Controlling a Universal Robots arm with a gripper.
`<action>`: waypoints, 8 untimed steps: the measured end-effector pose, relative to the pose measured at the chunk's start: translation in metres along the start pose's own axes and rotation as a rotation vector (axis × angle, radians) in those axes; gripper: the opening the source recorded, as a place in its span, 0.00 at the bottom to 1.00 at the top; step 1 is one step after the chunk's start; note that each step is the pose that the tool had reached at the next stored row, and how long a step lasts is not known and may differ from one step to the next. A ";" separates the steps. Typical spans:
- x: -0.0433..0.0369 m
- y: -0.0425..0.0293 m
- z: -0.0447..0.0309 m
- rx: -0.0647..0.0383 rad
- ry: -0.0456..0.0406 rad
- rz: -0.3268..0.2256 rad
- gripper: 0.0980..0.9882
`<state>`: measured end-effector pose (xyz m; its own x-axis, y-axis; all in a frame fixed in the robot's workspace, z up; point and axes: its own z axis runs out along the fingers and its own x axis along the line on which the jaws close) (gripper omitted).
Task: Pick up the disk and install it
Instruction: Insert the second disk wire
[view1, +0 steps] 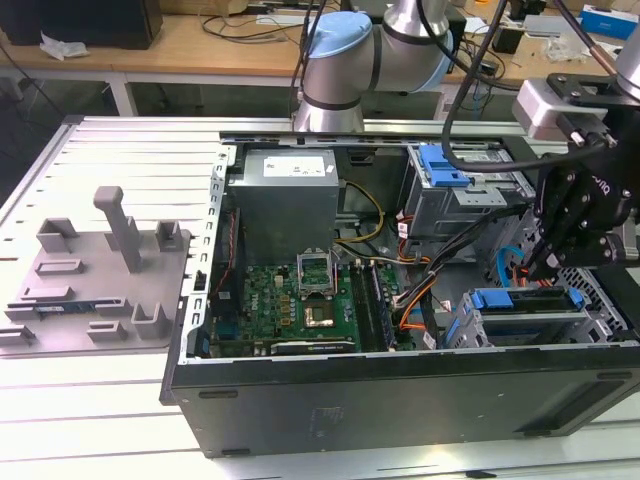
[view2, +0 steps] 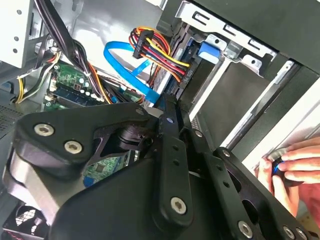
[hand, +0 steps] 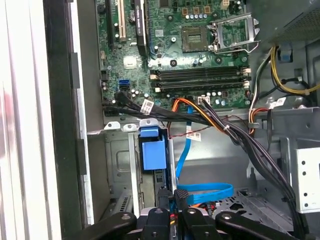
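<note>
Though edge-on, blue-framed disk (view2: 186, 67)

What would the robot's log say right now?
place: black gripper inside open black computer case | nearest: blue-topped grey metal drive bay | disk: not told apart | also: person's hand near case frame

we see the open pc case (view1: 400, 395) on the slatted table (view1: 120, 140), green motherboard (view1: 290, 305) inside it, grey power supply (view1: 288, 195) toward its far wall. grey fixture tray (view1: 95, 285) sits near the table's edge at the exterior view's left. flat blue cable (hand: 207, 192) loops beside the drive bay.
</note>
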<state>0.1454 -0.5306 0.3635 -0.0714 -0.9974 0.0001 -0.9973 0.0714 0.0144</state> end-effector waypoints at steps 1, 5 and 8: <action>0.0000 0.0000 0.0000 0.000 0.0001 -0.002 0.07; 0.0008 -0.0001 0.0007 0.000 -0.0001 -0.003 0.07; 0.0014 -0.0009 0.0013 0.000 0.0001 -0.004 0.07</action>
<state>0.1462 -0.5320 0.3622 -0.0679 -0.9977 0.0001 -0.9976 0.0679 0.0145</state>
